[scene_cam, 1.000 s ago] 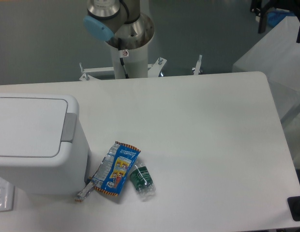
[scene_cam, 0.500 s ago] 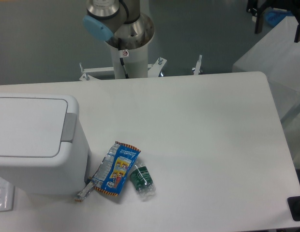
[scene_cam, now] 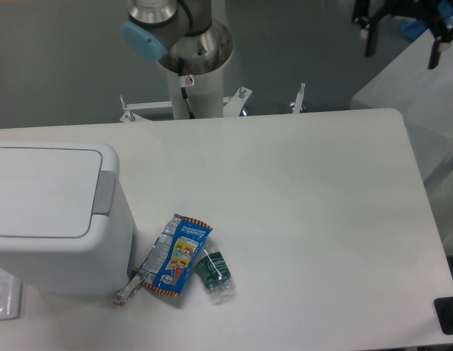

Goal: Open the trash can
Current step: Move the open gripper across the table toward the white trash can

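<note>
At the worktop's (scene_cam: 307,183) left edge sits the big boxy white plastic trash can (scene_cam: 51,216), lid down, rigid and likely light, best pressed on its grey push strip (scene_cam: 104,193), while the black pincer (scene_cam: 400,33) hangs fingers apart beyond the far right corner.

Arm base column (scene_cam: 191,55) stood upright at the far table edge, with a blue-capped joint (scene_cam: 144,38) on its left in view. Gripper (scene_cam: 401,42) hung at the top right corner, partly cut off by the frame, two dark fingers (scene_cam: 370,33) pointing down and spread wide apart, nothing between them.
</note>
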### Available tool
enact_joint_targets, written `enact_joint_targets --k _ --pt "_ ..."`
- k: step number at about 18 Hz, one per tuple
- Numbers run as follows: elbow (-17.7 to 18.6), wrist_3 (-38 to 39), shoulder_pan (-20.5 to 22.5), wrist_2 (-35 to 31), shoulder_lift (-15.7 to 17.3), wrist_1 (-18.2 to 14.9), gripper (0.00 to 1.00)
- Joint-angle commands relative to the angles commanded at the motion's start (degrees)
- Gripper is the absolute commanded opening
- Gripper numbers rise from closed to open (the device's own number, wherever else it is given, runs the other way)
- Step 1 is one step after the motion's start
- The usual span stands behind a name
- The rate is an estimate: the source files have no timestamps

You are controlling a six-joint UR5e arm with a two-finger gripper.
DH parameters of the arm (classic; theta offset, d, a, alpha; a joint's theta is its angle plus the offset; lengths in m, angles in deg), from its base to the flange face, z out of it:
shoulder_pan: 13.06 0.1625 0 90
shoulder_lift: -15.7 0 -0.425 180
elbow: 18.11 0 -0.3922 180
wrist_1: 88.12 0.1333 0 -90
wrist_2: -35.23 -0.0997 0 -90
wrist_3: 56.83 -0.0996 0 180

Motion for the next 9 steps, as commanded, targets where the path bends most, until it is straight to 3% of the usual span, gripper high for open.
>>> enact_joint_targets --k 4,9 --pt "1.0 11.5 -4.7 -0.1 0.3 0.5 1.00" --pt "4.7 29.7 -10.4 -0.4 0.8 8.6 1.00"
